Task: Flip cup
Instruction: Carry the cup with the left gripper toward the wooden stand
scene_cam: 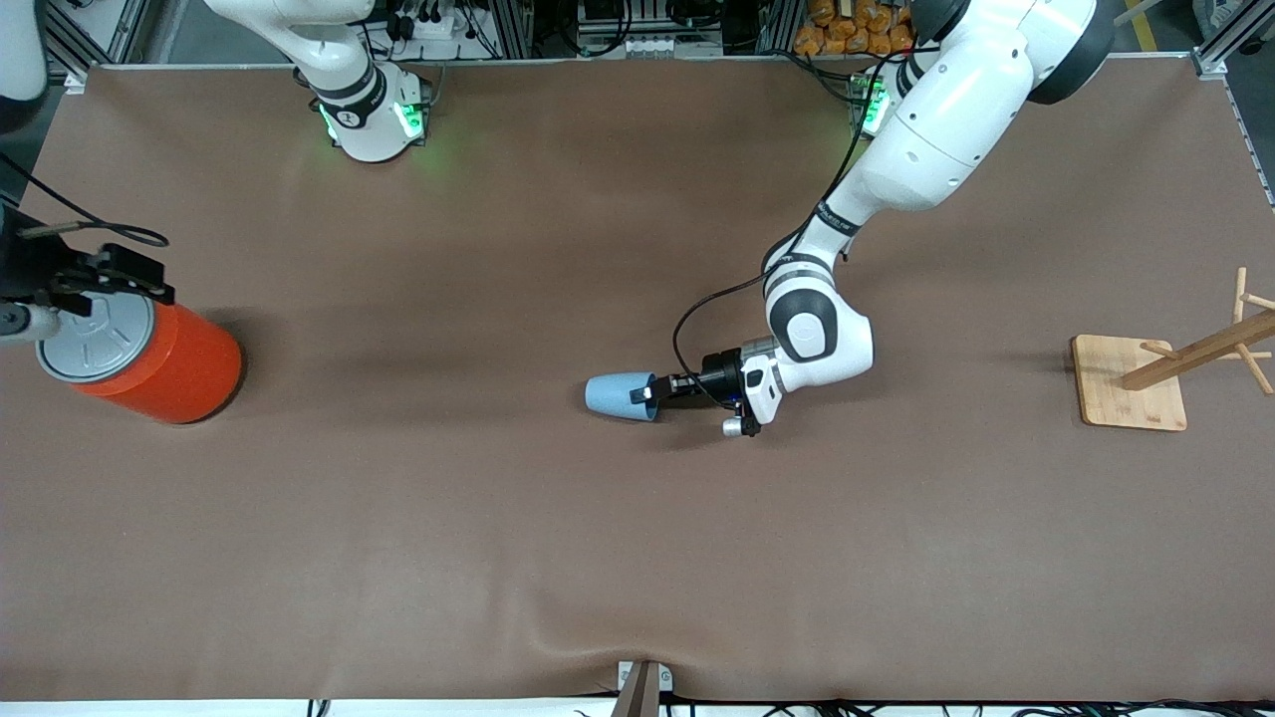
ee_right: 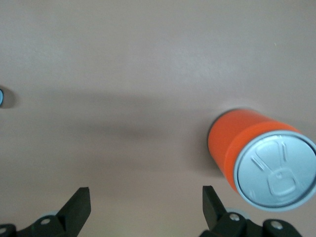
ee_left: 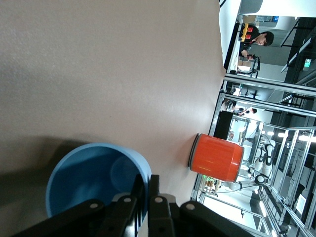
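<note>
The light-blue cup [scene_cam: 613, 395] is on its side near the middle of the table, its open mouth toward the left arm's end. My left gripper [scene_cam: 645, 393] is shut on its rim, with one finger inside the mouth and one outside. I cannot tell whether the cup touches the table. In the left wrist view the cup [ee_left: 89, 177] shows its inside, with the left gripper [ee_left: 147, 180] clamped on the wall. My right gripper [scene_cam: 110, 279] is moving high up near the orange can at the right arm's end. It is open and empty [ee_right: 145, 190].
A big orange can [scene_cam: 164, 363] with a grey lid stands at the right arm's end; it also shows in both wrist views [ee_right: 247, 143] [ee_left: 217, 158]. A wooden rack on a square base [scene_cam: 1131, 383] stands at the left arm's end.
</note>
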Available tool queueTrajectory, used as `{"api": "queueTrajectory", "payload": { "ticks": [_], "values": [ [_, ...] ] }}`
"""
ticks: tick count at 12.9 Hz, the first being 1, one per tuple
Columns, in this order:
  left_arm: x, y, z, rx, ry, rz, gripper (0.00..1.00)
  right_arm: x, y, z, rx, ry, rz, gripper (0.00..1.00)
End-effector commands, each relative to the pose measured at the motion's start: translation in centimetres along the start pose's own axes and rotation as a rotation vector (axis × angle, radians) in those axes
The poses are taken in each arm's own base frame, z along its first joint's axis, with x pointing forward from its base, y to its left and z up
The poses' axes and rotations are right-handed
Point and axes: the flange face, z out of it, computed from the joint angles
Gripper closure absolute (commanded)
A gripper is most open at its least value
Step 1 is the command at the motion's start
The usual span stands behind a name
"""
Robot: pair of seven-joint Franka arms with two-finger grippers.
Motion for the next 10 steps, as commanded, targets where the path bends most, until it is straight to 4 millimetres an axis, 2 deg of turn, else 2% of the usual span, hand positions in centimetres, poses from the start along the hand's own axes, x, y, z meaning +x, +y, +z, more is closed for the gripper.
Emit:
{"api": "queueTrajectory", "payload": {
  "ticks": [1, 3, 4, 6, 7, 9, 10],
  "values": [
    [1.4, 1.6, -1.8, -0.009, 0.06, 0.008, 1.0, -2.2, 0.8, -2.0, 0.019, 0.002, 0.053, 0.0],
    [3.2, 5.1, -5.1, -0.035, 0.106, 0.024, 1.0, -3.0, 1.2, -2.0, 0.027, -0.036, 0.111, 0.0],
    [3.9, 7.1, -6.7, -0.052, 0.129, 0.019, 1.0, -3.6, 1.0, -2.7, 0.026, -0.027, 0.12, 0.0],
    [5.4, 9.7, -10.6, -0.067, 0.182, 0.039, 1.0, -4.0, 0.6, -3.3, 0.021, -0.022, 0.132, 0.0],
    [6.0, 10.7, -12.2, -0.067, 0.202, 0.058, 1.0, -4.0, 0.7, -3.5, 0.014, -0.017, 0.135, 0.0],
    [7.5, 11.5, -16.3, -0.045, 0.242, 0.1, 1.0, -3.7, 0.4, -4.7, 0.002, 0.017, 0.116, 0.0],
    [8.1, 11.8, -17.7, -0.019, 0.243, 0.132, 1.0, -3.5, 0.3, -4.8, -0.006, 0.022, 0.111, 0.0]
  ]
}}
